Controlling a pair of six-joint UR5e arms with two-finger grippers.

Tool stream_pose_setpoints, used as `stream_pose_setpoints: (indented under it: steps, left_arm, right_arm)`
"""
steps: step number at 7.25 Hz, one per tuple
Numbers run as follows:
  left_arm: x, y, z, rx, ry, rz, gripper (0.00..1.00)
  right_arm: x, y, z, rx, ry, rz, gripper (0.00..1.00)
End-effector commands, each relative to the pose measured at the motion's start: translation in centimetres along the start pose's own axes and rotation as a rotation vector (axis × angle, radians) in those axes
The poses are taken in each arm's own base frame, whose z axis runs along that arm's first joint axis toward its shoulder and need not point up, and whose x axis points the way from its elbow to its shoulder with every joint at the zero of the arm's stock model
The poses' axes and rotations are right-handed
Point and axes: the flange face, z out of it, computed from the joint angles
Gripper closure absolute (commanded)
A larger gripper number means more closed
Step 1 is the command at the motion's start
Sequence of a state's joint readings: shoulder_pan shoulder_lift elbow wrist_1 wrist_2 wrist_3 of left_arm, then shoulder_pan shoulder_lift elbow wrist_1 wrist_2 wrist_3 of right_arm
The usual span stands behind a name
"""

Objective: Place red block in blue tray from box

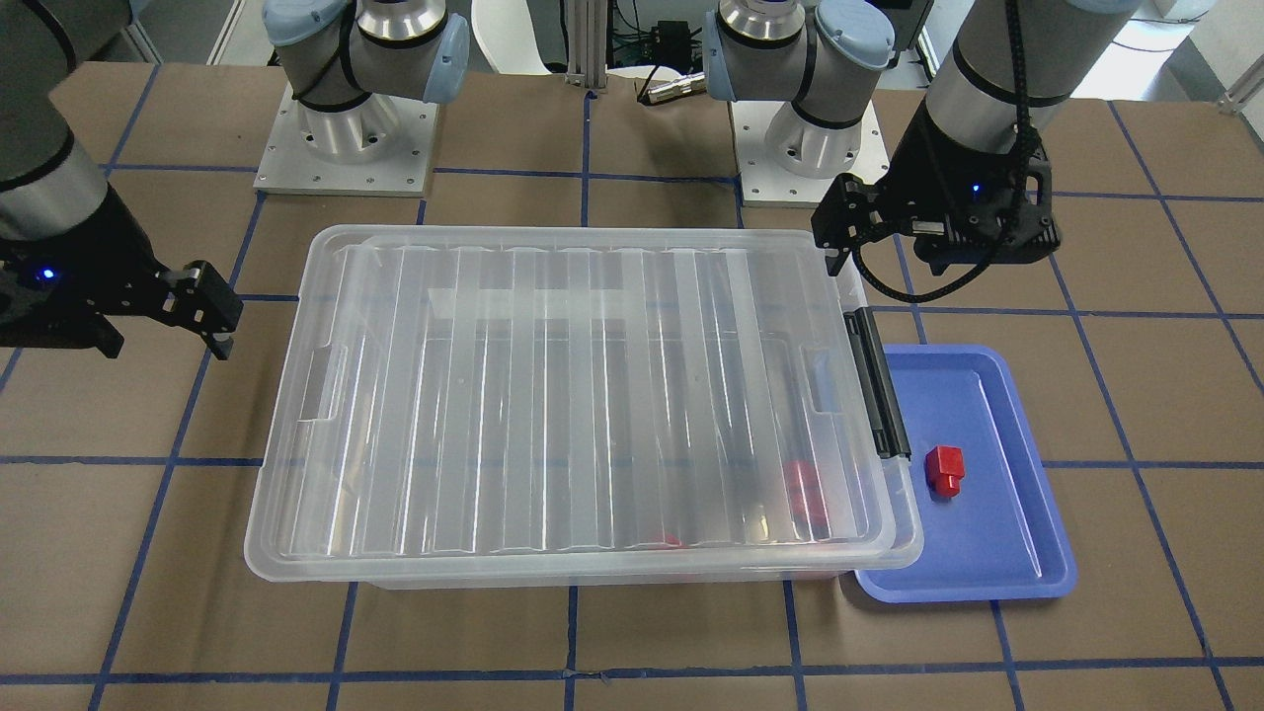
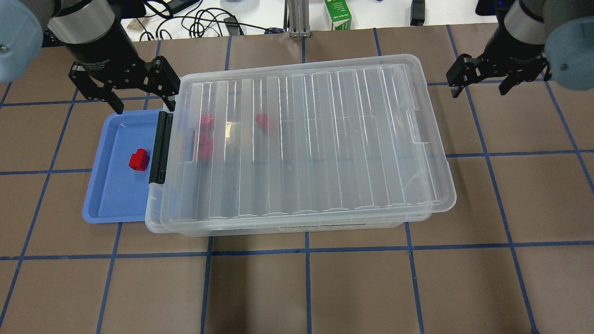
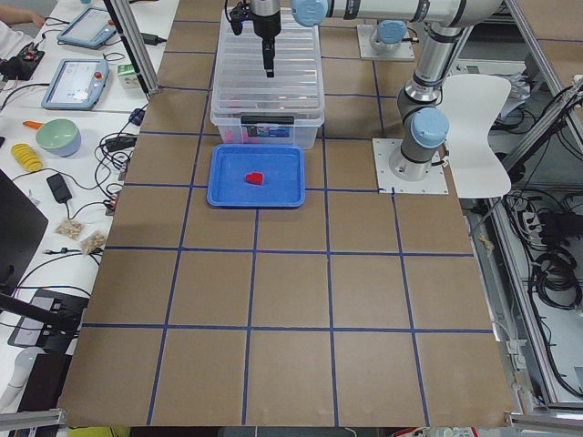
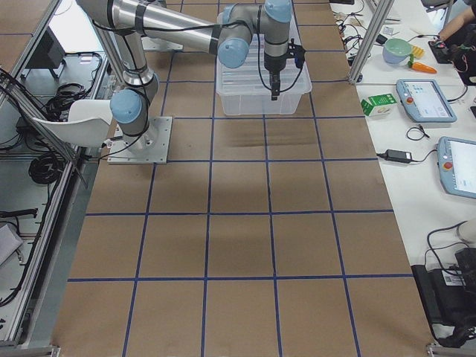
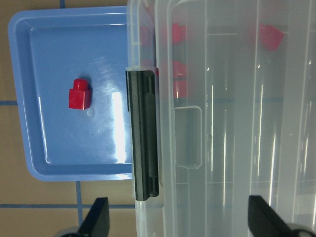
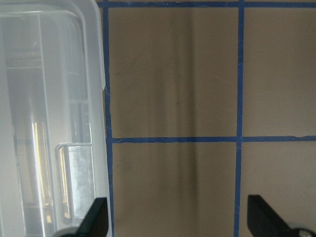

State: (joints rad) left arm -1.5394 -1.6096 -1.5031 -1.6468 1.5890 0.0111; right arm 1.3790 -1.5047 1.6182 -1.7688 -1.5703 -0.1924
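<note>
Red block (image 2: 138, 160) lies in the blue tray (image 2: 111, 195), clear of the rim, near the black latch (image 2: 160, 147). Box (image 2: 306, 144) has its lid on, and its latch end hides the tray's inner rim from above. More red pieces (image 2: 204, 146) sit under the lid: clearest in the left wrist view, smudges from the front. Left gripper (image 2: 144, 104) spread and empty over the tray-box seam. Right gripper (image 2: 479, 88) spread and empty past the box's other end.

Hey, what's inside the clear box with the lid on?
Through the ribbed lid, at least three blurred red blocks show inside the box, near its black latch end. The lid's ribs and glare hide their exact number and whatever else lies inside.
</note>
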Motion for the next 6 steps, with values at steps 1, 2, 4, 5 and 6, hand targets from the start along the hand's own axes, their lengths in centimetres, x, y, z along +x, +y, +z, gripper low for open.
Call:
stream_pose_setpoints:
  steps: [1,2,4,5,6]
  left_arm:
    - [0.0,1.3,0.3,-0.005,-0.009,0.007,0.0]
    - [-0.9,1.1,0.5,-0.008,-0.001,-0.01,0.0]
    - [-0.9,1.3,0.6,-0.015,-0.005,-0.01,0.0]
    - [-0.9,1.3,0.6,-0.016,-0.008,-0.01,0.0]
    - [-0.6,1.3,0.8,-0.021,-0.002,-0.005,0.0]
  right_arm:
    - [-0.5,3.0,-5.7,-0.017,0.002,0.008,0.0]
    - [-1.0,3.8,-6.4,-0.02,-0.002,0.033,0.0]
    - [-7.7,4.6,-7.2,0.006,-0.017,0.046,0.0]
    - [-11.3,5.5,-7.8,0.015,-0.016,-0.004,0.0]
    - [-11.7,5.3,-8.1,0.015,-0.019,0.033,0.0]
